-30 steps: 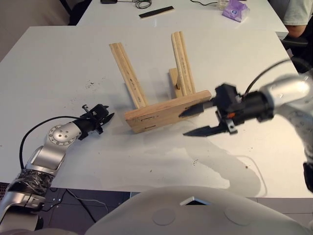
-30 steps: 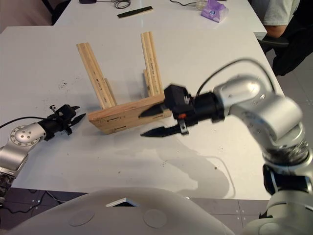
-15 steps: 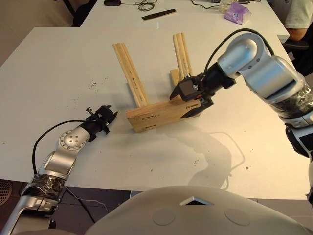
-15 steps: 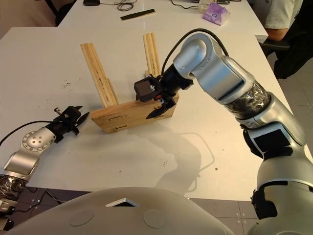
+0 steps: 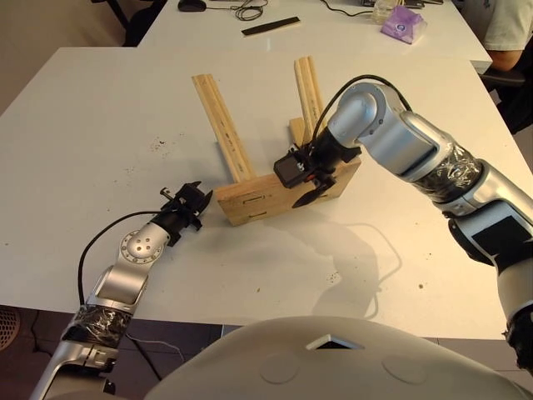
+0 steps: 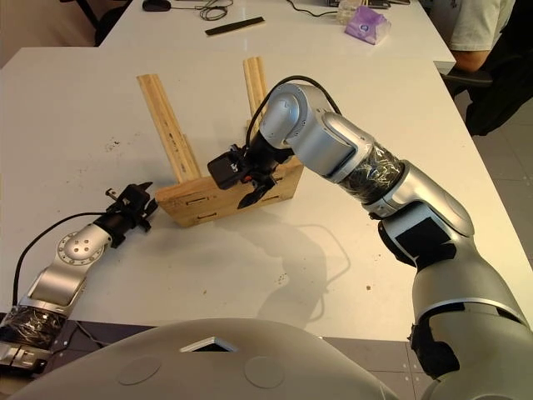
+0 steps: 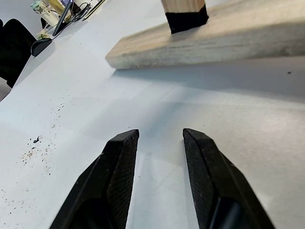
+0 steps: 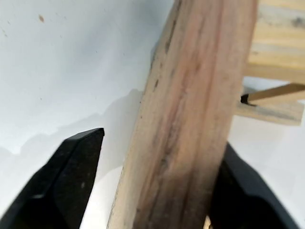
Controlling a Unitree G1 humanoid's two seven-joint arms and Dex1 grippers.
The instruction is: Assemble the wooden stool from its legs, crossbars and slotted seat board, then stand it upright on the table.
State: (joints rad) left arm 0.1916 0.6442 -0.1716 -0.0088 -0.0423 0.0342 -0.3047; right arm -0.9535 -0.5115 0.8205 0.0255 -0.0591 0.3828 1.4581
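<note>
Right jaws apart, straddling seat board (image 5: 258, 196) edge at mid tabletop (image 5: 100, 108); left jaws apart just beside its left end. Stool (image 5: 241, 171) on its side, 2 legs (image 5: 218, 121) toward far edge. Step: grasping board; next likely clamp, tip upright.

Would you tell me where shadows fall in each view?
Left eye view: the right arm casts a shadow on the table, nearer the robot than the seat board. Left wrist view: a shadow lies under a stool leg's edge, beyond the left gripper. Right wrist view: the seat board shades the table beside the right gripper.
</note>
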